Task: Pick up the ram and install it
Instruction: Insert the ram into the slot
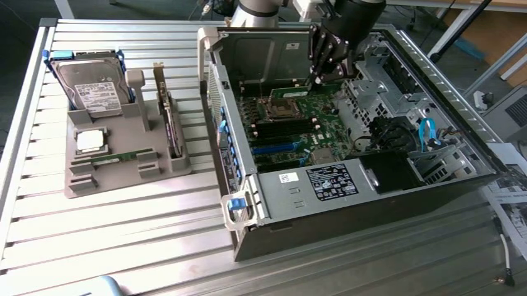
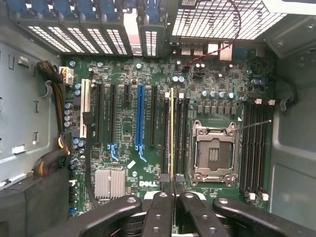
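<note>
My gripper [image 1: 319, 80] is down inside the open computer case [image 1: 247, 203], shut on the ram [image 1: 295, 94], a slim green stick. In the wrist view the ram [image 2: 171, 131] shows edge-on as a thin line between my black fingers [image 2: 160, 207]. It runs along the black memory slots [image 2: 180, 133] just beside the empty processor socket [image 2: 214, 153]. Whether it touches a slot I cannot tell. A second, like ram stick [image 1: 115, 159] lies in the grey holder [image 1: 123, 179] on the exterior view's left.
The grey holder also carries a hard drive [image 1: 95, 92], a square silver processor chip [image 1: 91, 140] and an upright dark expansion card [image 1: 170, 120]. The case's walls, drive cage [image 1: 263, 58] and cables [image 1: 426, 135] hem in the arm. More slots [image 2: 254, 148] lie past the socket.
</note>
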`<state>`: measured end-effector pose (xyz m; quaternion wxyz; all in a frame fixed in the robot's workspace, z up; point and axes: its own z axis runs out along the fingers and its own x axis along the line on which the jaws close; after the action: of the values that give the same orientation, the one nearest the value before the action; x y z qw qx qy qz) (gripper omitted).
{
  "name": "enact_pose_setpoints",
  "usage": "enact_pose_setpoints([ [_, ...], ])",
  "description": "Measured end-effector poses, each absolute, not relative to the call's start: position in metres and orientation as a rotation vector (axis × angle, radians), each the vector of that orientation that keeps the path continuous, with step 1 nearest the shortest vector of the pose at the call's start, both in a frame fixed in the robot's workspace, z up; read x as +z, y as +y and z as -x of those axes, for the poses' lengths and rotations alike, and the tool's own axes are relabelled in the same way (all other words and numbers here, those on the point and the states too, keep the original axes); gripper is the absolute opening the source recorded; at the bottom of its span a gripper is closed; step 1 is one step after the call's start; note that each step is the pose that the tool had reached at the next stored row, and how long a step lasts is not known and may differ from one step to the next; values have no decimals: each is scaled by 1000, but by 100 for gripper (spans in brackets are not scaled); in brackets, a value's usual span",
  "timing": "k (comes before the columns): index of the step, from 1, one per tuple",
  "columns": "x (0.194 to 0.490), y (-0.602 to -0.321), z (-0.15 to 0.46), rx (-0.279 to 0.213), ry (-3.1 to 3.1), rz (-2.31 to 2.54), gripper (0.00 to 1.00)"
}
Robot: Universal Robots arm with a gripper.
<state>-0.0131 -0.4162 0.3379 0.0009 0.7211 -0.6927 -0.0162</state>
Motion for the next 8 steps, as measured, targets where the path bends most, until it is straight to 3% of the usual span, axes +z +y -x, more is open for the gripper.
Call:
enact_pose_setpoints([
  [8, 328, -416, 13, -55, -2177, -2266, 12],
])
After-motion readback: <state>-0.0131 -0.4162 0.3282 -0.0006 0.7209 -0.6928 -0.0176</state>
